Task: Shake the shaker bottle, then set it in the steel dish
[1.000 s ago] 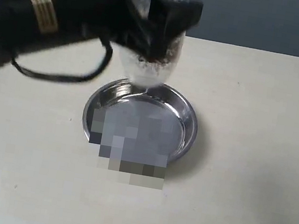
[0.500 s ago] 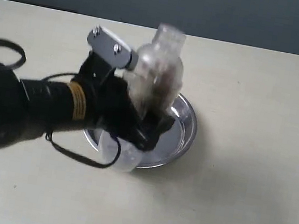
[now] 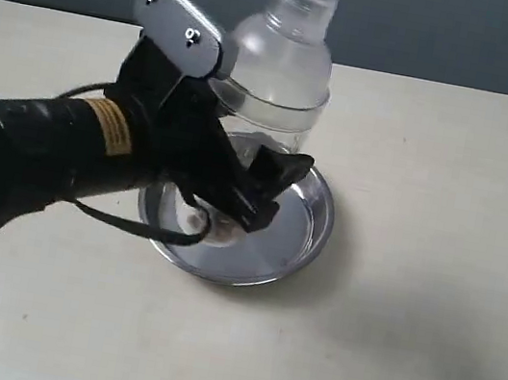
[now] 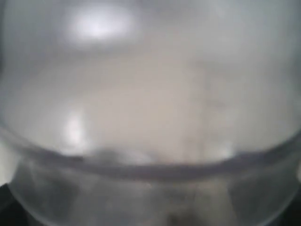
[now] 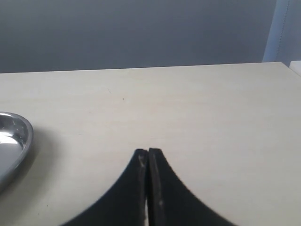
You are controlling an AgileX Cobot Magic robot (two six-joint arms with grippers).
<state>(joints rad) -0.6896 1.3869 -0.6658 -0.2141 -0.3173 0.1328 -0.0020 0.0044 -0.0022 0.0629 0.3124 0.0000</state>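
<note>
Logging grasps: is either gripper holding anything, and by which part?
The left gripper holds the shaker bottle by its lower body; the right gripper, shut, holds nothing.

A pale cream table (image 3: 434, 279) filled most of the scene, its top smooth and matt, with a few tiny dark specks (image 3: 403, 142) on it. Behind its far edge stood a dull grey-blue wall (image 3: 456, 34). A whitish strip (image 5: 282, 28) ran upright beside the wall.
</note>
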